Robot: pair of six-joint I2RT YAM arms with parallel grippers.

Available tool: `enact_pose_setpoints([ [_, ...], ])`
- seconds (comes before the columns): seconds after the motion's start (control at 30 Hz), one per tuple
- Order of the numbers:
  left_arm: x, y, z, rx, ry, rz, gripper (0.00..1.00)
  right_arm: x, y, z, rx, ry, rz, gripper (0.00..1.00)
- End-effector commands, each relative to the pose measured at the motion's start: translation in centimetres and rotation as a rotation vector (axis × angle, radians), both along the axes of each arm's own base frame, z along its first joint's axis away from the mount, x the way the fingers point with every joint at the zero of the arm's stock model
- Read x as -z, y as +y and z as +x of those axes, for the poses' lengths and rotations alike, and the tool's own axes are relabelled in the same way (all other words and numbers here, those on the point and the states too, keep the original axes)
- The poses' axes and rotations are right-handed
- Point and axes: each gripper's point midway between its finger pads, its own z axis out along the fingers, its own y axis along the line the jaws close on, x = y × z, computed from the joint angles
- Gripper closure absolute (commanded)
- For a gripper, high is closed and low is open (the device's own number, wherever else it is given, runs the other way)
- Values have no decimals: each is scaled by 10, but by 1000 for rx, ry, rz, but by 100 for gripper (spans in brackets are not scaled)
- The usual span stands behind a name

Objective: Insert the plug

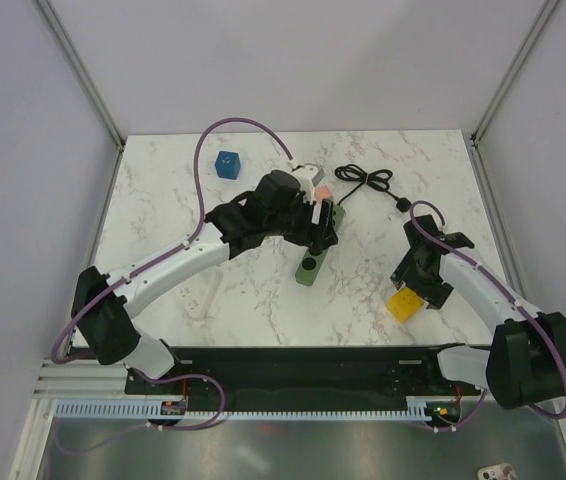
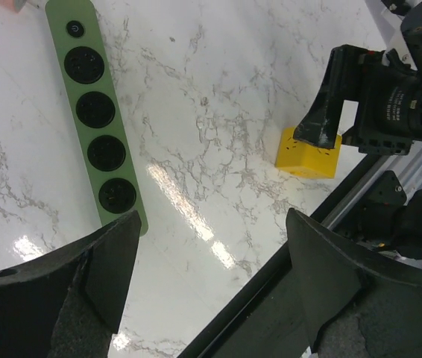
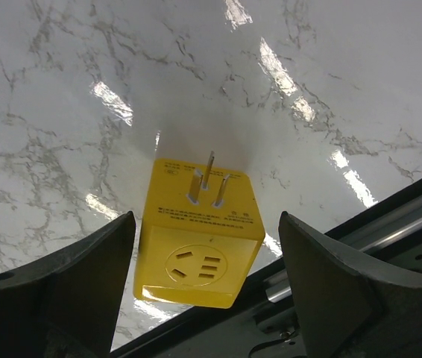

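Observation:
A yellow cube plug (image 3: 196,239) lies on the marble table with its three metal prongs pointing up and a socket face towards the camera. My right gripper (image 3: 207,276) is open, its fingers on either side of the plug with a gap on each side. From above, the yellow plug (image 1: 403,304) sits near the table's front right, under the right gripper (image 1: 415,288). The green power strip (image 2: 95,119) with several round sockets lies to the left. My left gripper (image 2: 211,276) is open and empty, hanging above the strip (image 1: 310,265).
A blue cube (image 1: 227,164) sits at the back left. A black coiled cable (image 1: 368,180) lies at the back right, and a pink block at the strip's far end. A white object (image 1: 198,300) lies front left. The black front rail (image 1: 293,365) borders the near edge.

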Motion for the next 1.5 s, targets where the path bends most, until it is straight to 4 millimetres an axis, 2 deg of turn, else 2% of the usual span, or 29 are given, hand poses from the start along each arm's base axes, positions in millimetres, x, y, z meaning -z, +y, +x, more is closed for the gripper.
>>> enact_pose_setpoints([
  [0.0, -29, 9, -6, 25, -39, -25, 14, 4, -1, -4, 23, -6, 1, 14],
  [0.13, -27, 16, 2, 21, -50, 7, 14, 9, 12, 2, -1, -37, 72, 18],
  [0.17, -26, 17, 1, 26, -43, 16, 14, 7, 17, 11, -25, -87, 96, 20],
  [0.27, -24, 19, 0, 42, -43, 26, 14, -4, 29, 27, -95, -189, 150, 29],
  [0.33, -19, 21, -2, 54, -40, 36, 15, -12, 37, 34, -117, -235, 192, 38],
  [0.37, -18, 21, -4, 60, -37, 36, 15, -18, 42, 41, -124, -278, 220, 42],
  [0.4, -13, 23, -6, 61, -28, 44, 15, -22, 48, 44, -129, -297, 250, 51],
  [0.47, -11, 23, -9, 54, -7, 35, 15, -33, 67, 52, -132, -341, 360, 55],
  [0.5, -8, 24, -12, 53, 8, 33, 15, -37, 74, 54, -135, -355, 403, 57],
  [0.57, -15, 22, -19, 49, 32, -13, 15, -51, 92, 60, -144, -406, 507, 60],
  [0.6, -8, 24, -24, 50, 53, -19, 14, -57, 97, 62, -125, -422, 549, 59],
  [0.63, -15, 19, -27, 61, 53, -75, 14, -63, 102, 64, -122, -445, 581, 60],
  [0.7, -23, 17, -35, 80, 48, -135, 11, -83, 110, 69, -126, -517, 647, 61],
  [0.73, -17, 17, -40, 89, 63, -147, 10, -92, 112, 71, -99, -541, 676, 62],
  [0.77, -25, 11, -43, 126, 49, -191, 9, -108, 113, 74, -100, -599, 700, 63],
  [0.83, -25, 8, -47, 152, 47, -214, 5, -125, 115, 76, -48, -644, 755, 64],
  [0.87, -31, 5, -46, 161, 29, -240, 4, -140, 117, 77, -47, -700, 789, 64],
  [0.97, -41, -6, -47, 200, 19, -293, 2, -165, 122, 76, -16, -772, 882, 66],
  [1.13, -54, -21, -46, 233, -3, -331, 1, -194, 127, 72, -9, -847, 993, 67],
  [1.23, -66, -28, -45, 252, -54, -356, 1, -207, 133, 68, -28, -872, 1061, 67],
  [1.33, -69, -32, -46, 301, -93, -362, 3, -213, 140, 65, -49, -875, 1140, 68],
  [1.37, -73, -31, -49, 318, -107, -363, 4, -208, 146, 59, -72, -835, 1166, 68],
  [1.47, -91, -24, -60, 382, -160, -379, 5, -218, 157, 49, -187, -829, 1227, 71],
])
